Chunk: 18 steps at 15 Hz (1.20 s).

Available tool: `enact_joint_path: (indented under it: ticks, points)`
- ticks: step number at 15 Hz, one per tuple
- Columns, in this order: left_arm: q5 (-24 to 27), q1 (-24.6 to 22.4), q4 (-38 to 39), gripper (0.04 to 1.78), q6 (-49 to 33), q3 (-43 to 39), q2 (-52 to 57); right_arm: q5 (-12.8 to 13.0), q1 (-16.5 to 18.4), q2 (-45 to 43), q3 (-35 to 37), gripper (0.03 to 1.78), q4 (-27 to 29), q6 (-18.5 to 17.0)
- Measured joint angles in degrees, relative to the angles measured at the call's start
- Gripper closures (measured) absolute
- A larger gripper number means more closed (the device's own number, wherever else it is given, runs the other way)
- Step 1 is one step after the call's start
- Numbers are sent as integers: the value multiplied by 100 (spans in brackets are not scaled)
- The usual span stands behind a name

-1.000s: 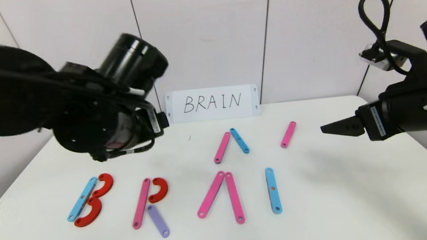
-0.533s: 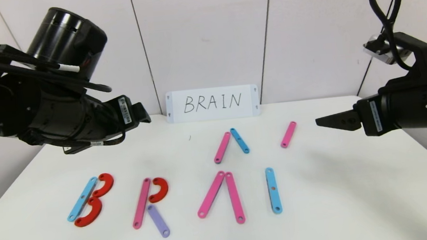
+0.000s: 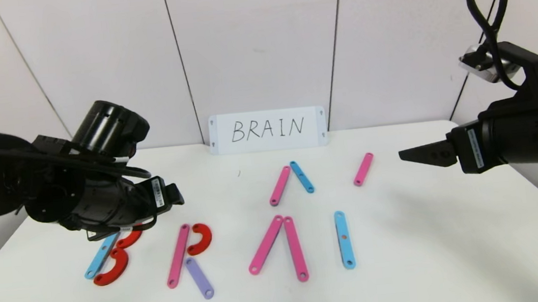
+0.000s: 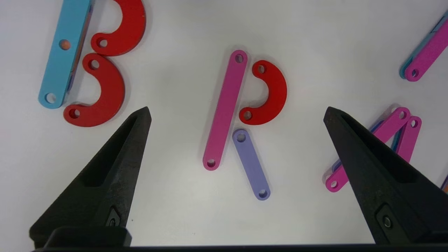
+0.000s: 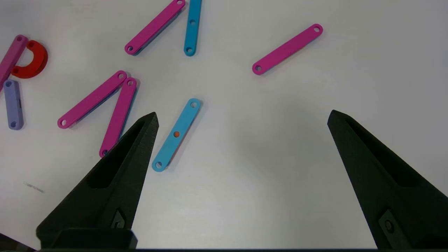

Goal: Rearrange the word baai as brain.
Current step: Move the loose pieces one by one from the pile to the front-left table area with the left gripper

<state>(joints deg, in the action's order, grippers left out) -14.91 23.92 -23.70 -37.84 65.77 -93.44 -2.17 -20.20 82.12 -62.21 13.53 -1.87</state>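
The word lies in a row near the table's front. Its B point(image 3: 110, 261) is a blue strip with two red curves, partly hidden in the head view by my left arm. Then come an R point(image 4: 241, 115) of a pink strip, a red curve and a purple strip point(image 4: 251, 164), an A point(image 3: 278, 246) of two pink strips, and a blue I point(image 3: 344, 239). My left gripper point(image 4: 237, 111) hangs open above the R, holding nothing. At the right, my right gripper point(image 3: 410, 154) stands open and empty above bare table.
Behind the row lie a pink strip point(image 3: 279, 185) and a blue strip point(image 3: 301, 176) leaning together, and a single pink strip point(image 3: 363, 169) farther right. A white card point(image 3: 267, 130) with handwritten BRAIN stands against the back wall. The table's right edge runs under my right arm.
My left arm has swung left and then come down low over the B and R. The right arm has hardly moved. No piece has shifted.
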Motion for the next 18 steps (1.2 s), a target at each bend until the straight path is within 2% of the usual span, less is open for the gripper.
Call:
enact_joint_path:
  ticks: [4, 7, 9, 13, 18]
  points:
    - [887, -11, 995, 9, 791, -1167, 636, -4, -2, 10, 6, 11, 16, 29]
    - [1185, -144, 1783, 9, 1458, -1903, 1012, -9, -41, 5, 37, 11, 5, 30]
    - [1290, -367, 1864, 9, 1718, -2167, 1080, -13, -50, 7, 41, 11, 7, 30]
    - [2114, -672, 2011, 9, 2103, -2495, 1025, -15, -90, 16, 66, 11, 2, 30]
    - [2158, -703, 3023, 9, 2197, -2738, 612, 0, -144, 24, 102, 11, 2, 38]
